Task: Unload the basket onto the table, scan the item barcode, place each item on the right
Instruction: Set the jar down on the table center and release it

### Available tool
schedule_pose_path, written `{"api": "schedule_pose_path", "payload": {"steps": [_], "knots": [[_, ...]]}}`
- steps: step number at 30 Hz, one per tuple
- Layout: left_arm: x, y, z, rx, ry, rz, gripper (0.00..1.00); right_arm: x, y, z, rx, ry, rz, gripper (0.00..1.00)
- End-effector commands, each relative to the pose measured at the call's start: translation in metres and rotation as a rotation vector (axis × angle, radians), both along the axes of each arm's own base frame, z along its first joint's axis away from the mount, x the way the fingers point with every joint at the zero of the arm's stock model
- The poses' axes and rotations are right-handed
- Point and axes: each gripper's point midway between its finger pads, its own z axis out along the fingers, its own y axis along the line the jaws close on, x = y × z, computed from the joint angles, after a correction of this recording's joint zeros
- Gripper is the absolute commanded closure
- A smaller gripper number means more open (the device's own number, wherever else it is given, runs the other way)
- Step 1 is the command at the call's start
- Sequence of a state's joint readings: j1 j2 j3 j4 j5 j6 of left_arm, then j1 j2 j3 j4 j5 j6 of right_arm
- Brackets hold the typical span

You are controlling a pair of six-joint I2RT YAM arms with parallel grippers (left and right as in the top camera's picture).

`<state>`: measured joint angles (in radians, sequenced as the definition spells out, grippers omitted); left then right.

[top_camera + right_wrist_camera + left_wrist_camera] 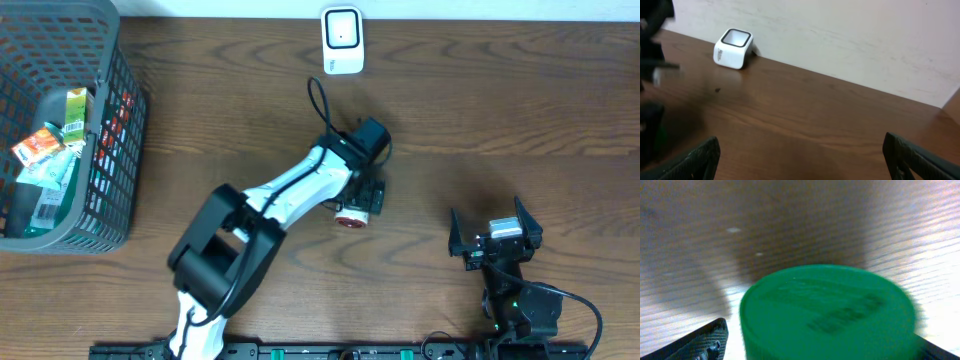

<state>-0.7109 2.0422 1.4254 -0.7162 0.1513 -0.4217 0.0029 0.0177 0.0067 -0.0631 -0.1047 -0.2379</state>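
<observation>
Left tool (pixel 362 198): jaws wide. In the wrist view the round green plastic cap (pixel 827 312) sits between the fingers, with a visible gap on the side of the black ribbed finger (pixel 705 342). It reads as released, not gripped.

Right tool (pixel 495 240) is spread open, empty and parked near the edge.

The item is mid-worktop (pixel 500 100), well apart from the white box-shaped scanner (pixel 342 40) at the far edge. Overhead shows a red-and-white round end (pixel 350 220) just beside the left tool, probably the same item.

Risks:
- A finger clips the cap on retreat, so the item tips or rolls.
- A regrasp on the smooth cap slips.
- No barcode is visible, so it could face away from the scanner window and misread.
- The grey plastic mesh basket (pixel 110 120) is well clear.
</observation>
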Motion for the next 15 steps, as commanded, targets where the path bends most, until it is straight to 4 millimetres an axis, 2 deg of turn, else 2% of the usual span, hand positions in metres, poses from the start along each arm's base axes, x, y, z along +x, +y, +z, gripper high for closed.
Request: {"api": "schedule_pose_path", "payload": {"steps": [1, 11, 15], "knots": [[0.020, 0.002, 0.054, -0.082, -0.111, 0.023, 0.04, 0.000, 0.000, -0.001, 0.014, 0.003, -0.001, 0.01], [0.032, 0.026, 0.145, -0.189, -0.295, 0.024, 0.04, 0.000, 0.000, -0.001, 0.014, 0.003, -0.001, 0.01], [0.038, 0.064, 0.183, -0.150, -0.400, 0.091, 0.04, 0.000, 0.000, -0.001, 0.014, 0.002, -0.001, 0.01]]}}
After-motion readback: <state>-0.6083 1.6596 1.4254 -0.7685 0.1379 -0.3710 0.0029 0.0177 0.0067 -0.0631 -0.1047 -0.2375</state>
